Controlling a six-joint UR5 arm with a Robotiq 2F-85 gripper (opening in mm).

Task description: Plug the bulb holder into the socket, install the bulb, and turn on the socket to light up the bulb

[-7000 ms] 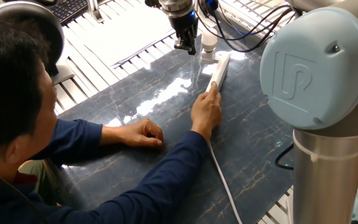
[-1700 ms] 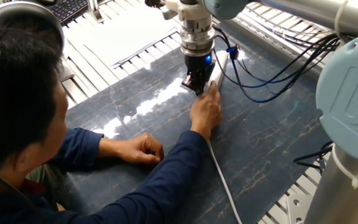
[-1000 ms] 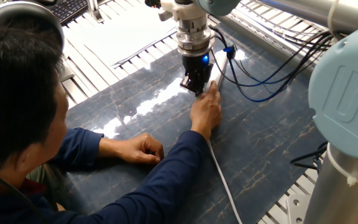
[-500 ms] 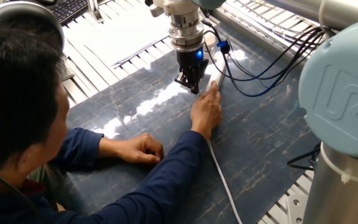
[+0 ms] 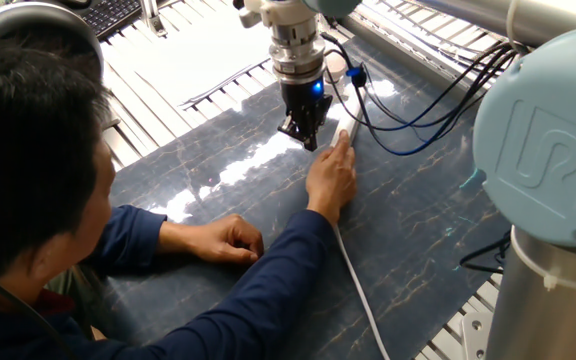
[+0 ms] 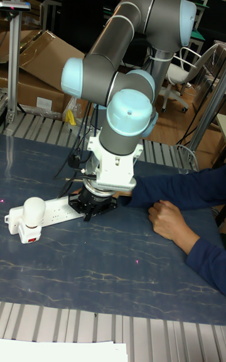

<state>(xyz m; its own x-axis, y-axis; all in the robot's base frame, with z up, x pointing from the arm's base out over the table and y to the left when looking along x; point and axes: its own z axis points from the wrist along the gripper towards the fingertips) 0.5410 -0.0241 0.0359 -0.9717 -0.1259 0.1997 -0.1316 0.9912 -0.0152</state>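
1. Since approx 7 s ago: gripper (image 5: 308, 135) has come down from above the strip's far end to its near end, right by the person's hand; over the last half sec it barely shifted.
2. Tall view, L to R: 1 bulb (image 6: 32, 208), white dome, sits upright in 1 bulb holder (image 6: 28, 230) w/ a red spot on its front face; holder is plugged into the far-left end of the socket (image 6: 58, 210).
3. Socket = 1 long white strip lying flat on the dark marbled table (image 6: 113, 274), running from approx 9 o'clock toward the gripper (image 6: 91, 206).
4. Gripper sits low over the strip's right end, fingers pointing down. Jaw state: closed.
5. 1 UR5 arm (image 6: 125, 41), grey w/ light-blue joint caps, rises behind at approx 12 o'clock.
6. 2 hands in frame, both the person's: one fist (image 6: 167, 217) rests on the table at approx 3 o'clock of the gripper, well apart from the strip.
7. Fixed view: other hand (image 5: 332, 180) presses on the socket's (image 5: 351, 122) near end, fingertips just beside the gripper at approx 5 o'clock of it.
8. 1 white cord (image 5: 360, 290) trails from under that hand toward 6 o'clock.
9. Bulb still visible just beside the wrist in the fixed view.
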